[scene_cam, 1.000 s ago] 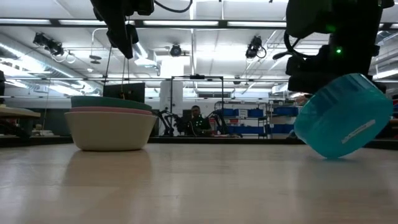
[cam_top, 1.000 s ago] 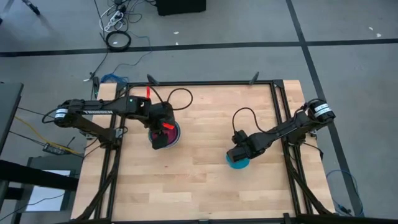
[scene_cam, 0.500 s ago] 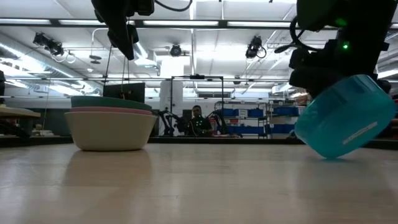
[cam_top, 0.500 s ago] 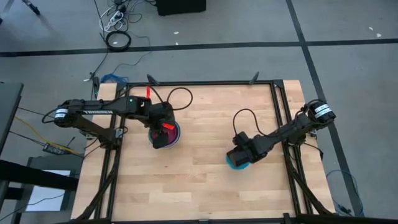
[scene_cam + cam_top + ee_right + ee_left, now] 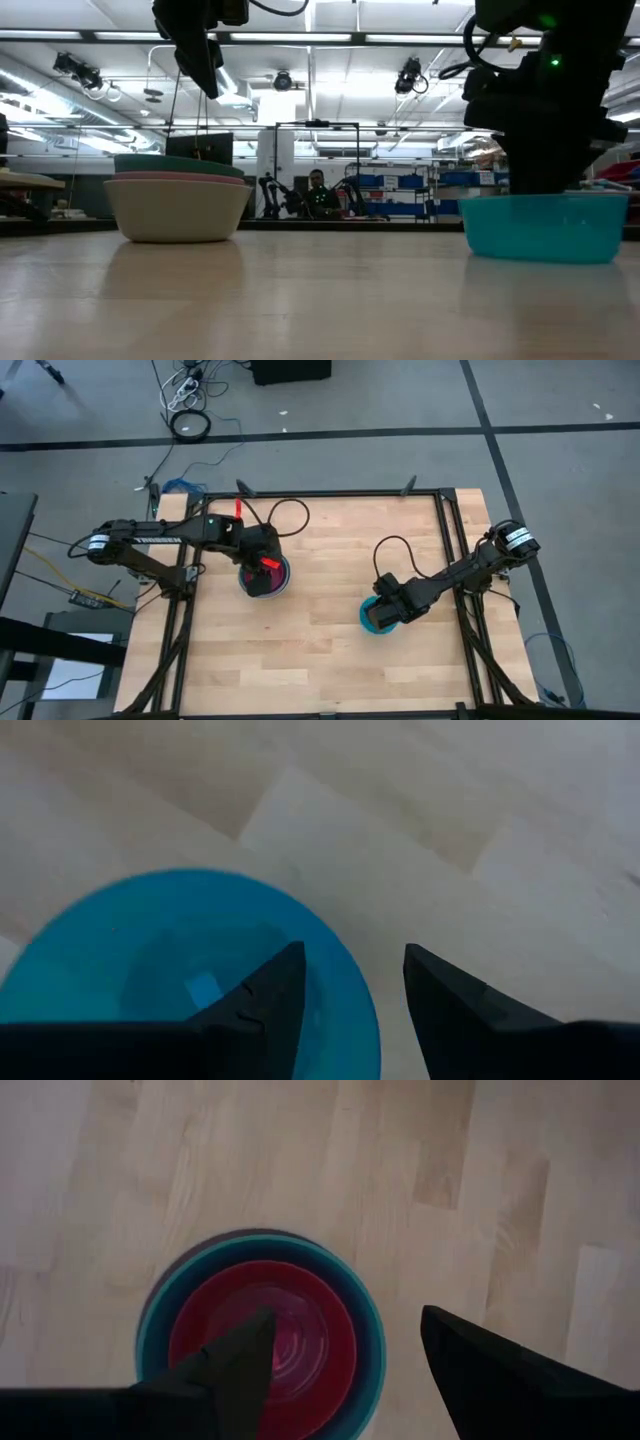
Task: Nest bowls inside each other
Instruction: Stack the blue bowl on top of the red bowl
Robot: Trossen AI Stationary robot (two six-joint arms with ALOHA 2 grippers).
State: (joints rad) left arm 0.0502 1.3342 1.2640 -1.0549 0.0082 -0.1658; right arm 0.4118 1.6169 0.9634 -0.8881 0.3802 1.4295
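A stack of nested bowls [image 5: 268, 576] stands on its base at the table's left-middle. In the low view it [image 5: 178, 205] shows a grey-white bowl at the bottom with pink and teal rims above; the left wrist view shows the red bowl [image 5: 262, 1342] innermost. My left gripper [image 5: 345, 1330] hangs open above the stack, well clear of it. The bright blue bowl [image 5: 374, 616] stands upright on the table at the right-middle. My right gripper [image 5: 350, 960] is open over it, one finger above its inside and one outside its rim. My right gripper points down at the blue bowl, with the rim [image 5: 368, 1005] passing between its two fingers. One finger [image 5: 275, 985] is over the inside and the other outside the wall. I cannot tell whether either finger touches the wall. The bowl rests flat on its base [image 5: 545, 255].
Bare wooden table [image 5: 320, 640] lies between the stack and the blue bowl and toward the near edge. Black frame rails [image 5: 447, 550] run along the table's sides and far edge. A person [image 5: 318, 190] sits in the room beyond.
The blue bowl was tilted, one side of its base raised off the table under my right gripper. It has come down and now stands level on its whole base.
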